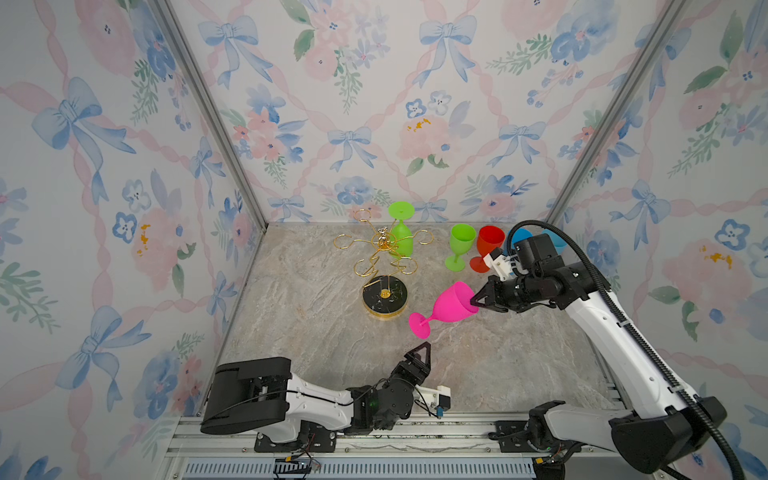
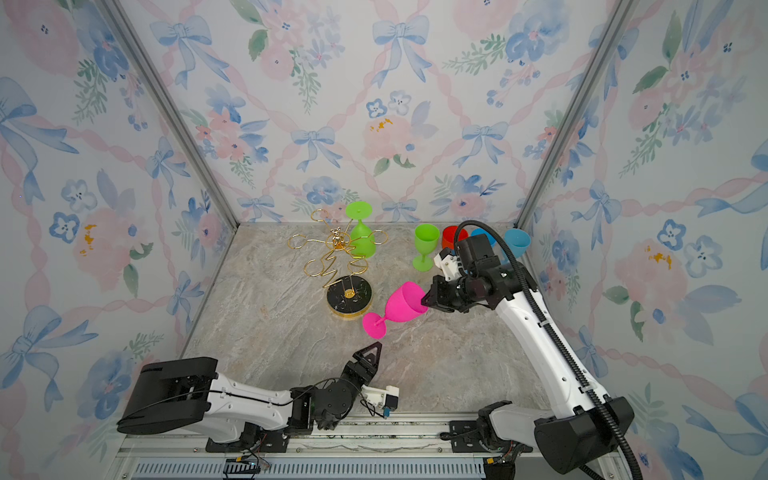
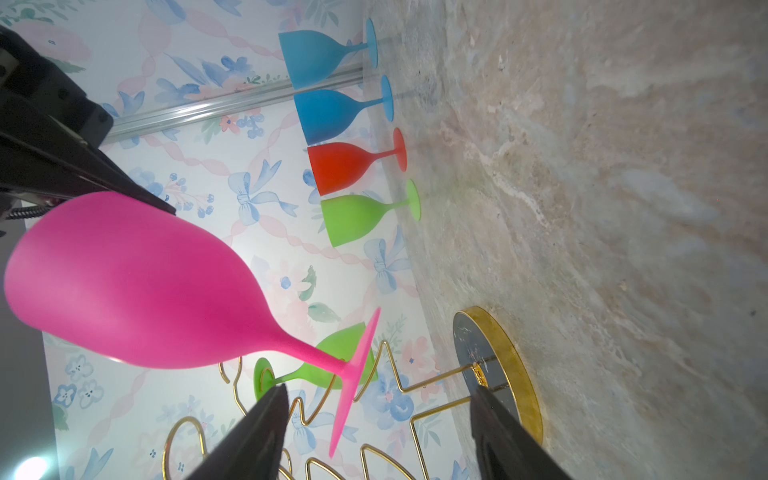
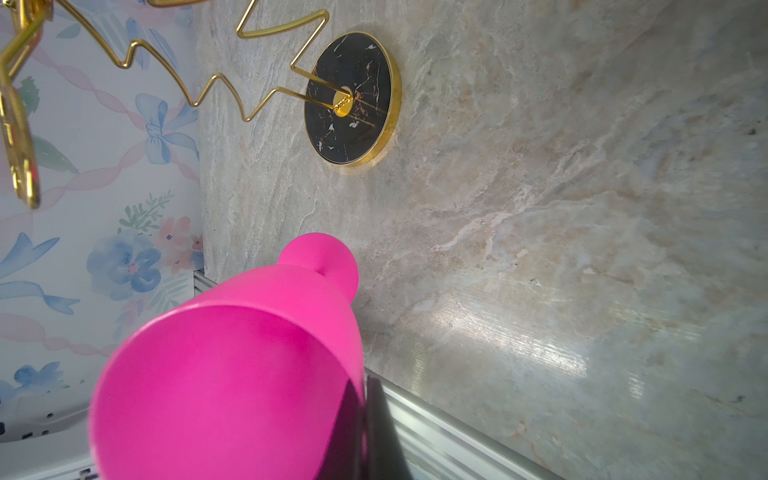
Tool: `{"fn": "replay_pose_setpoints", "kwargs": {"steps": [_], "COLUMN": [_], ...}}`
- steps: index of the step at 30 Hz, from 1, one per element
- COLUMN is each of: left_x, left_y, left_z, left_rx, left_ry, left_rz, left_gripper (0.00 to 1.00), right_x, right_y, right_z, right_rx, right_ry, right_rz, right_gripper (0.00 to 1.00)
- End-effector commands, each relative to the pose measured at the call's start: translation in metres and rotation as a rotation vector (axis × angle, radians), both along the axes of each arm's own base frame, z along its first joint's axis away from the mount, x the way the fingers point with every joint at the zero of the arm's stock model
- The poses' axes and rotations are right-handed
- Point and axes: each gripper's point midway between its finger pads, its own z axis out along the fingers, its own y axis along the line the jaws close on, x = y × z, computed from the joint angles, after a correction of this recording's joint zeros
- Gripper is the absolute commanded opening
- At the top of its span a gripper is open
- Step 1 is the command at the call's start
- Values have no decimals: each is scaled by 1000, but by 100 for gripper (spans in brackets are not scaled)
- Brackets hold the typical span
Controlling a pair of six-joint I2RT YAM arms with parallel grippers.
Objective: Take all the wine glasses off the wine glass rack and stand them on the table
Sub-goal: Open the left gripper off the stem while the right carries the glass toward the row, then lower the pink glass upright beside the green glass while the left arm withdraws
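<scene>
- The table [image 1: 478, 374] is the biggest thing. Four cups [image 1: 462, 239] stand in a row at its back.
- The wine glass rack [image 1: 384, 305] stands on the table near the middle. One green glass [image 1: 402, 241] hangs on it upside down.
- The pink wine glass [image 1: 451, 303] is off the rack. It is tipped on its side, just beside the rack's round base, and looks to be up off the table.
- We think the taking-off step is done for this pink one. The next move would be to turn it foot down and stand it on a bare spot. We would need to go slowly and not bump the gold wires.
- The right gripper [image 1: 477, 300] is pressed together on the rim of the pink wine glass. It pinches the thin wall, and one dark finger [image 4: 380, 424] shows at the rim.
- The left gripper [image 1: 420, 353] is spread wide and holds nothing. Its fingers [image 3: 257, 432] sit near the pink foot and do not touch it.
</scene>
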Motion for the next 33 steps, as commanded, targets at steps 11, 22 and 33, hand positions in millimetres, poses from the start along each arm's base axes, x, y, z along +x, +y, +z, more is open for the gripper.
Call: {"fn": "replay_pose_setpoints", "kwargs": {"steps": [11, 22, 33], "left_x": [11, 41, 68], "left_y": [35, 92, 158], "left_z": [30, 100, 142], "left_rx": [-454, -984, -1322], "left_ry": [216, 468, 479], "left_rz": [211, 351, 445], "left_gripper": [74, 86, 87], "right_x": [44, 91, 151], "right_y": [-48, -55, -37], "right_z": [-1, -17, -40], "right_rx": [-350, -582, -628], "right_ry": [-172, -152, -131], "right_rz": [-107, -37, -25], "right_gripper": [0, 0, 0]}}
